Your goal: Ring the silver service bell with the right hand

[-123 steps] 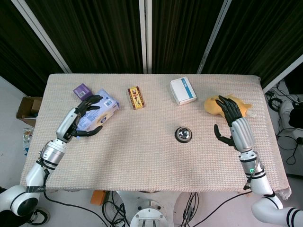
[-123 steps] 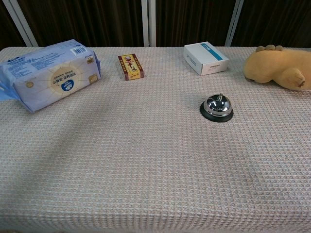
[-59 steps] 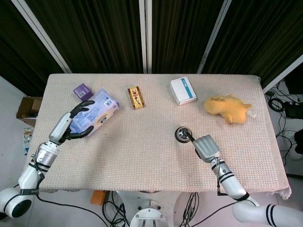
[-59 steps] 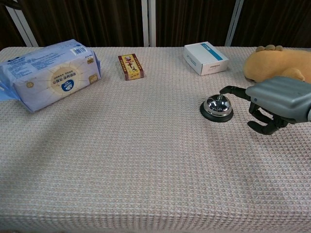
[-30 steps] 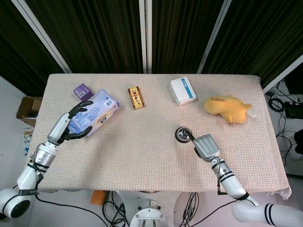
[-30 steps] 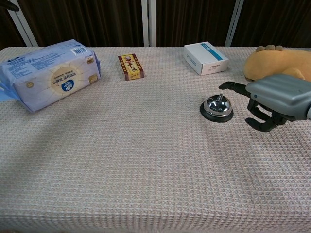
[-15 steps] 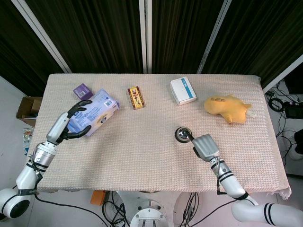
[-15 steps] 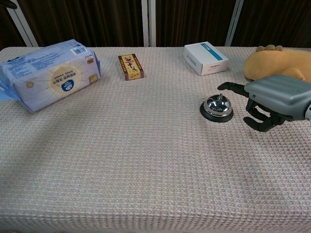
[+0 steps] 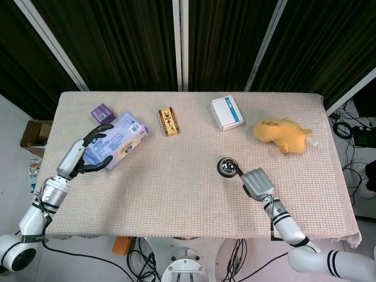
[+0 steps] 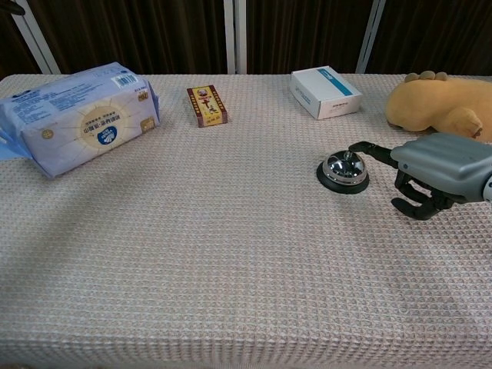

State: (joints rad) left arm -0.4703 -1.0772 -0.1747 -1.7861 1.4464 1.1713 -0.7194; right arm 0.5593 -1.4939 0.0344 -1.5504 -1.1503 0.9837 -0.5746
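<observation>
Bell [image 10: 343, 171] button hidden under robot hand [image 10: 438, 173].

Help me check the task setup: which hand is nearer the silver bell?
Right. The right hand is just beside the silver bell, one finger reaching over its top button. The left hand is far across the table, at the tissue pack.

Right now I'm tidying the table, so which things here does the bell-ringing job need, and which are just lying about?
Needed:
silver service bell
right hand, one finger stretched to the bell's top

Lying about:
tissue pack, by the left hand
small yellow-and-red box
white box
yellow plush toy
purple box
</observation>
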